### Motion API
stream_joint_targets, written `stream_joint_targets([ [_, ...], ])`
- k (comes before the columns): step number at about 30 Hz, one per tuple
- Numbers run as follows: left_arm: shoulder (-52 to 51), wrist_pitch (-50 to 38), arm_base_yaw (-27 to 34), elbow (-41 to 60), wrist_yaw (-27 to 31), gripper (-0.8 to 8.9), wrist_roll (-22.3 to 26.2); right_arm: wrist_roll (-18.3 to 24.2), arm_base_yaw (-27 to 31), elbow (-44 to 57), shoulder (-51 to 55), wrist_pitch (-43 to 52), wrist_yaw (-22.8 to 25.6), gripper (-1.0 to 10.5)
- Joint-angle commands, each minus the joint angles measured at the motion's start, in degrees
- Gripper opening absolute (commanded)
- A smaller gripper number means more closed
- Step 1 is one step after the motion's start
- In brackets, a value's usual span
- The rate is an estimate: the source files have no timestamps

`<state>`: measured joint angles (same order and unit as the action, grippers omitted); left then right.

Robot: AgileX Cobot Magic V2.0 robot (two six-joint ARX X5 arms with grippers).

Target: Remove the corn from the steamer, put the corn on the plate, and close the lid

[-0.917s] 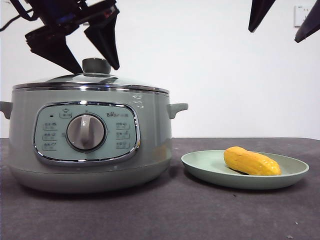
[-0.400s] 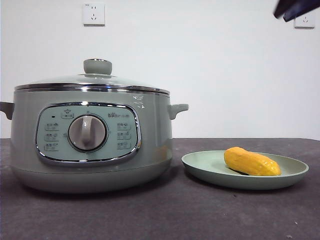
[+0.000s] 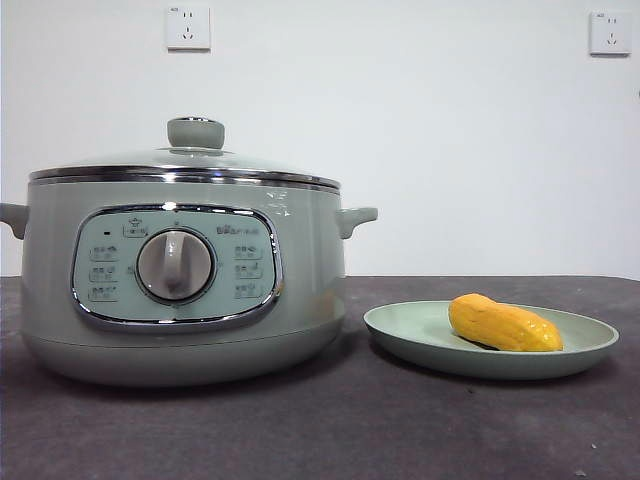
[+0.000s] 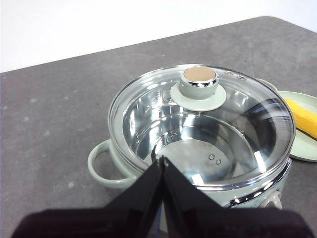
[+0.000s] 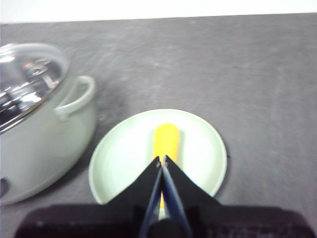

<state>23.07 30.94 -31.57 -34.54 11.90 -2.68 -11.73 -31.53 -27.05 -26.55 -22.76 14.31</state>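
Note:
The sage-green steamer [image 3: 180, 275] stands at the left of the table with the glass lid [image 3: 185, 160] seated on its rim and the knob [image 3: 195, 132] upright. To its right the corn [image 3: 503, 323] lies on the pale green plate [image 3: 400, 335]. Neither arm shows in the front view. My left gripper [image 4: 162, 159] hangs shut in front of the steamer, holding nothing. In front of the plate [image 5: 119, 158] hovers my right gripper [image 5: 162, 159], shut and empty, with the corn [image 5: 166, 139] beyond it.
The dark grey table [image 3: 320, 430] runs back to a white wall with two sockets [image 3: 188, 27]. The steamer's side handle [image 3: 355, 217] sticks out toward the plate. Through the glass, the pot's steel inside [image 4: 198, 153] shows bare.
Both arms have moved out of the front view: the left gripper left the lid knob, and the right gripper's black tips left the top right corner. Steamer, lid, plate and corn have not moved.

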Motion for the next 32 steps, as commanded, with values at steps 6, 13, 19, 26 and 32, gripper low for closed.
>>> stream_joint_targets([
  [6, 0.04, 4.59, -0.24, 0.22, 0.11, -0.03, -0.76, -2.78, -0.04, 0.31, -0.07, -4.42, 1.07, 0.0],
  [13, 0.04, 4.72, -0.24, 0.22, 0.09, -0.03, -0.76, -2.78, -0.04, 0.31, -0.07, -5.68, 1.05, 0.0],
  [19, -0.79, 4.52, -0.13, 0.22, 0.11, -0.03, 6.4, -2.78, -0.04, 0.31, -0.07, -6.45, 1.03, 0.0],
  [26, -12.39, -6.6, 9.88, 6.29, -5.81, -0.03, 10.67, -2.78, -0.04, 0.31, -0.07, -6.45, 1.05, 0.0],
  [32, -19.3, -18.16, 22.14, 19.82, -12.85, -0.03, 9.42, -2.78, -0.04, 0.31, -0.07, -6.47, 1.05, 0.0],
])
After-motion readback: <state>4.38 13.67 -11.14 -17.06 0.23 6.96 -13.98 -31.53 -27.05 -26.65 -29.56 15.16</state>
